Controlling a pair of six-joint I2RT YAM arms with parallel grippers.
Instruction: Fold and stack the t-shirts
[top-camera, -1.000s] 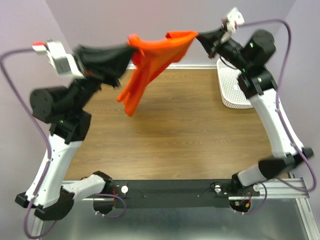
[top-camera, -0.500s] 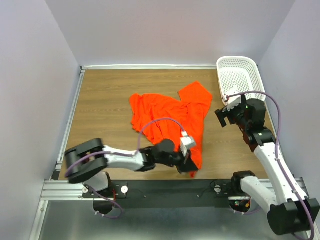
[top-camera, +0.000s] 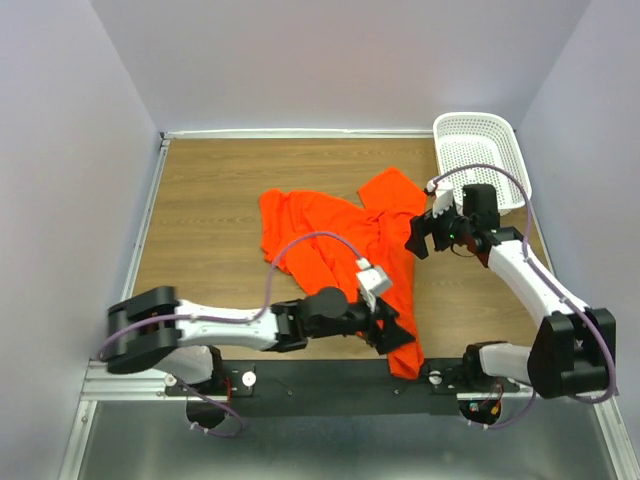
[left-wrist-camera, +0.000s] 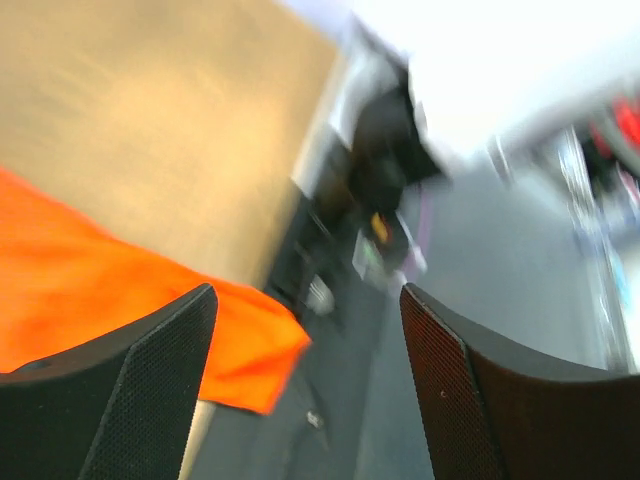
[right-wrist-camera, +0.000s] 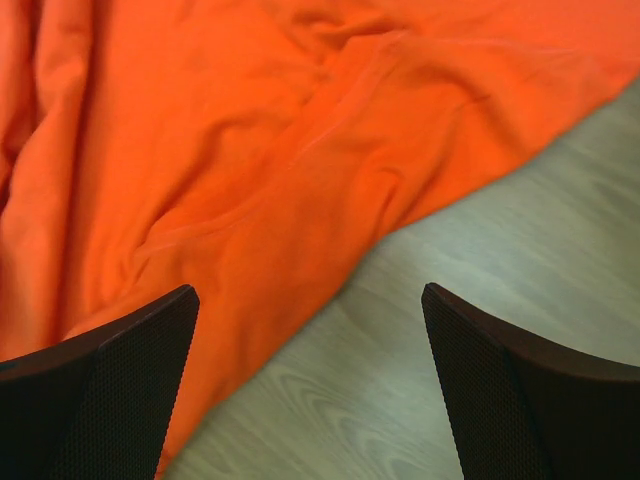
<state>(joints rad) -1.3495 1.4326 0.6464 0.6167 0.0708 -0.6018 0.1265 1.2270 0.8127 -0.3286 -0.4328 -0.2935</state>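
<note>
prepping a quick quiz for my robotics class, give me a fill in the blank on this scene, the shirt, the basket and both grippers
1. The t-shirt lying crumpled on the table is ____ in colour.
2. The white basket stands at the table's far ____ corner.
3. The right gripper hovers over the shirt's edge with its jaws ____.
4. The left gripper, by the table's near edge, holds ____ between its jaws.

Missing words: orange; right; open; nothing.

My left gripper (top-camera: 390, 330) hangs with jaws apart over the near strip of the crumpled orange t-shirt (top-camera: 330, 225) on the table (top-camera: 210, 200) — my right gripper (top-camera: 420, 236) sits beside its edge, white basket (top-camera: 478, 150) behind.
</note>
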